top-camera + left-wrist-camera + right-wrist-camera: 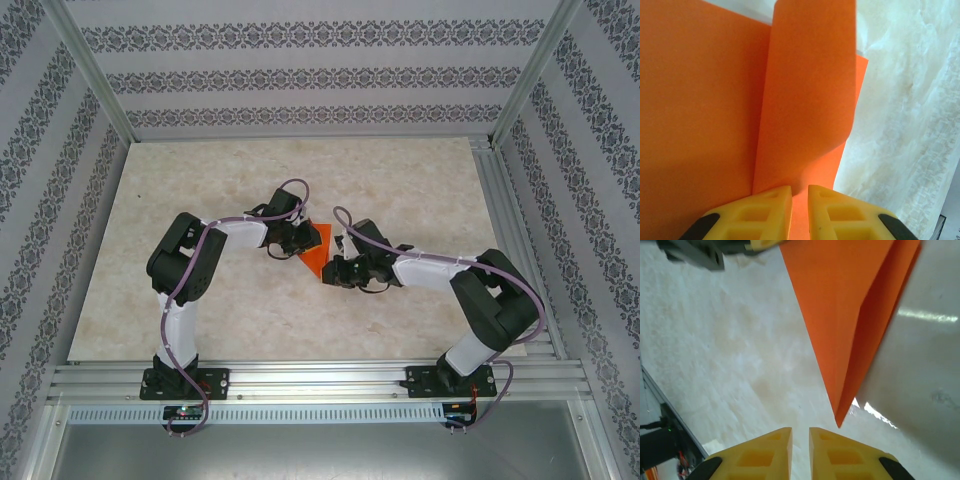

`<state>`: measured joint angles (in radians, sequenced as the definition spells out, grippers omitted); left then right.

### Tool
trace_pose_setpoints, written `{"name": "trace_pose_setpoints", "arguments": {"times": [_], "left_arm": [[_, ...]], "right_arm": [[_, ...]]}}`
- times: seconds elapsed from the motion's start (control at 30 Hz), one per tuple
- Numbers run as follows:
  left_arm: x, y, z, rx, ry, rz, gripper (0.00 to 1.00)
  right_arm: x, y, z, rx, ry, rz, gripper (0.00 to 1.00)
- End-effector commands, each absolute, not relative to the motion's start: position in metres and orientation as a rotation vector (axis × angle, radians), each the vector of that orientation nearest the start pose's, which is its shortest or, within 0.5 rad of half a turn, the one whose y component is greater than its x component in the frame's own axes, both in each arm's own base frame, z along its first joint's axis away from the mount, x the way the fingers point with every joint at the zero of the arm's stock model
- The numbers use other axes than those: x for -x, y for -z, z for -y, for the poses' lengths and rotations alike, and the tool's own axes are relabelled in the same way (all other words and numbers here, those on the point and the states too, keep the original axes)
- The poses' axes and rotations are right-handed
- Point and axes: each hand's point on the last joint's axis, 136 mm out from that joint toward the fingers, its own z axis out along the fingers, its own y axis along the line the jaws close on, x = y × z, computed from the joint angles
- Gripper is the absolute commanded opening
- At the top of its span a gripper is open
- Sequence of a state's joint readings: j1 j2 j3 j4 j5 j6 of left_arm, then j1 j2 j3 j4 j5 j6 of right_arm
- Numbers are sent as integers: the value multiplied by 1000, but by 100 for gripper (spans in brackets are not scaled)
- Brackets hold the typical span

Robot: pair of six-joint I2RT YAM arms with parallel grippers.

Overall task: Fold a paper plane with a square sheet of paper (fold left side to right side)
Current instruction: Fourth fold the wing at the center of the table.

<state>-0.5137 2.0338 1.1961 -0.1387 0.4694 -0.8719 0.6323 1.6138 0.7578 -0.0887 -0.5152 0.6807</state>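
Where the left claw (800,192) meets the square sheet of paper (700,125), the contact is hidden: orange fills the thin slit between its two yellow fingers (760,210), so pinching or merely pressing cannot be told. The sheet's far and left edges are cut off in the left wrist view; one flap curls up directly ahead of that claw.

Right claw (800,432): two fingers, all but closed, slit empty, bare table (730,355) beyond. The sheet's pointed tip lies just ahead, apart.

Count: one sheet, a creased wedge, between two claws.
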Motion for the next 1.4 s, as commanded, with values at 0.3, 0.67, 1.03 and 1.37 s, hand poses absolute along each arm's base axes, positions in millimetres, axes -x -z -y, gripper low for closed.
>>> {"name": "trace_pose_setpoints", "arguments": {"times": [0.3,0.67,1.03,1.37], "left_arm": [[-349,34,280,366,837,-2930,20],[-349,35,279,368,826,-2933,20],[-350,32,279,357,821,-2933,20],[-350,33,279,357,823,-2934,20]], "right_arm": [[-293,-34,-297,191,-947,-2733,15],[-277,-2,-275,239,-735,-2863,16],[-283,-36,-275,260,-746,-2775,16],[-286,-39,-303,294,-872,-2732,16]]}}
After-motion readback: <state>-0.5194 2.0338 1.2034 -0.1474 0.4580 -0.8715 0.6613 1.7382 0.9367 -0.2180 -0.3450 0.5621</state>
